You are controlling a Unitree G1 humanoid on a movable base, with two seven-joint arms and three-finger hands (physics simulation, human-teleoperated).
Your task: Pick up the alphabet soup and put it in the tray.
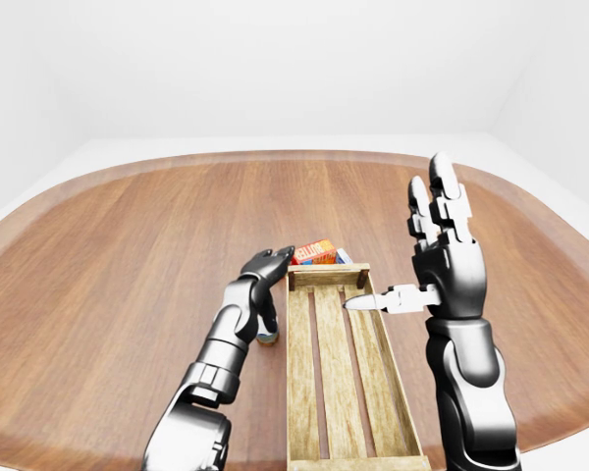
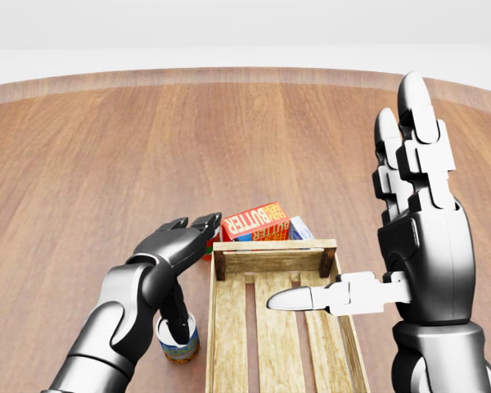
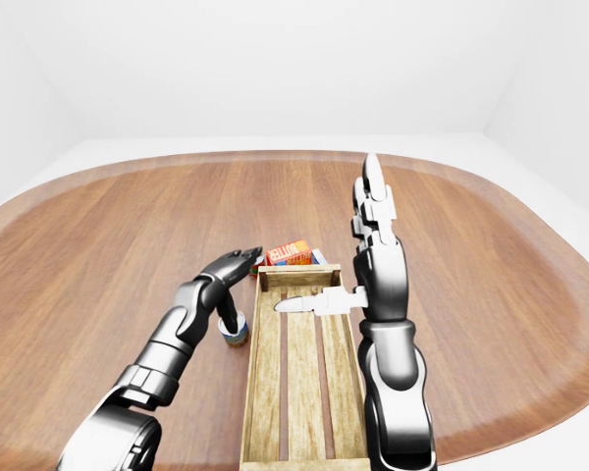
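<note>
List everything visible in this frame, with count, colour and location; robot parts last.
table: one, brown wood, fills the head view.
tray: one, pale slatted wood, bottom centre, nothing in it.
can: one, colourful label, left of the tray, under the left hand.
second can: one, red label, mostly hidden behind the left fingers.
butter box: one, red-orange, just above the tray.
blue box: one, right of the butter box.
left hand: dark grey, over the near can.
right hand: dark grey, upright, open, at the tray's right.

Alphabet soup [image 2: 180, 345] can, seemingly upright, just beside slatted tray [image 2: 229, 327].

Left hand [image 2: 177, 246] lowered, open, right hand [image 2: 393, 246] raised, spread
</note>
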